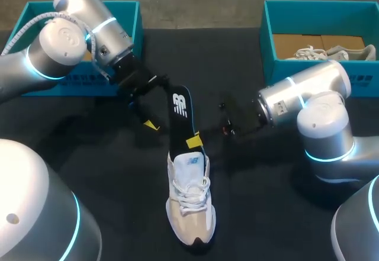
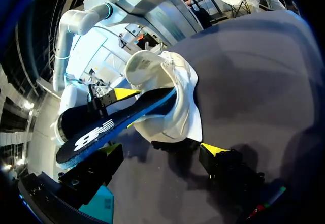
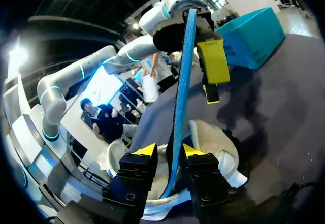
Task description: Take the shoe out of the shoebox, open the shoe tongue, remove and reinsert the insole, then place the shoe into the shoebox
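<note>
A white lace-up shoe (image 1: 190,205) lies on the black table (image 1: 266,213), toe toward the front edge. A dark insole with a blue edge (image 1: 180,110) sticks up out of its opening, leaning back and to the left. My right gripper (image 1: 198,140) sits at the shoe's opening. In the right wrist view its yellow tips (image 3: 168,152) straddle the insole (image 3: 179,97) with a small gap, so it is open. My left gripper (image 1: 159,104) stands wide open at the insole's upper end. In the left wrist view the insole (image 2: 109,127) lies beyond the left-hand finger, not in the gap between the left gripper's fingers (image 2: 162,152).
A teal shoebox (image 1: 127,12) stands at the back left, partly hidden by my left arm. A second teal shoebox (image 1: 269,42) at the back right holds another pale shoe (image 1: 331,52). Bare black table lies on both sides of the shoe.
</note>
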Tool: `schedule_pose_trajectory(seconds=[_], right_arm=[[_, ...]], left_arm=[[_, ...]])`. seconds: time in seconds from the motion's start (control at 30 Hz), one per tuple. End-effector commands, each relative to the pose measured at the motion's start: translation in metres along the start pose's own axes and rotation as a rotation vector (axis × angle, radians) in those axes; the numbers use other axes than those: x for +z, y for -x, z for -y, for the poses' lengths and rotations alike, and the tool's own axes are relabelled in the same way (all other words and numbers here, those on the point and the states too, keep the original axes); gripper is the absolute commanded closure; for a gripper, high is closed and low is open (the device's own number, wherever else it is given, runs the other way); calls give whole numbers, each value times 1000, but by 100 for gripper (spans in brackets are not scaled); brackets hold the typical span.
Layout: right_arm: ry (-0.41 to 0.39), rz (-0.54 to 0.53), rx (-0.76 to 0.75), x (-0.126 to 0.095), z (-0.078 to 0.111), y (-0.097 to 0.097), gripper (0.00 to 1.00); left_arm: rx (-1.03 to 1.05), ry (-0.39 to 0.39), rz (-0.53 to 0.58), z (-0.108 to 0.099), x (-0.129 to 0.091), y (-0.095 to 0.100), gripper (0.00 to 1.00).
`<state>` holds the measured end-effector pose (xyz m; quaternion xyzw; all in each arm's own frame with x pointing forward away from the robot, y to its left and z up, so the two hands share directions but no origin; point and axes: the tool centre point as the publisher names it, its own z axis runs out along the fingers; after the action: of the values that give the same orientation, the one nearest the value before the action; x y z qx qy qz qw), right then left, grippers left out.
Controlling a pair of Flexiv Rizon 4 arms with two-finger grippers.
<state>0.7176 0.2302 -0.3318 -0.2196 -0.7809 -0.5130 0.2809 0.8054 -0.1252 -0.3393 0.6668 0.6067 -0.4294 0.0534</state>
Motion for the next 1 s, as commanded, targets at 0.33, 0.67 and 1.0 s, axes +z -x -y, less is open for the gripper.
schedule_pose_trajectory(seconds=[0.33,0.67,1.0], right_arm=[[-35,2,-7,-4,-19,3,100],[-51,-5,41,-3,-13,4,100],[-35,-4,62,2,4,3,100]], left_arm=[[0,1,-3,0,0,0,0],[0,1,-3,0,0,0,0],[0,1,-3,0,0,0,0]])
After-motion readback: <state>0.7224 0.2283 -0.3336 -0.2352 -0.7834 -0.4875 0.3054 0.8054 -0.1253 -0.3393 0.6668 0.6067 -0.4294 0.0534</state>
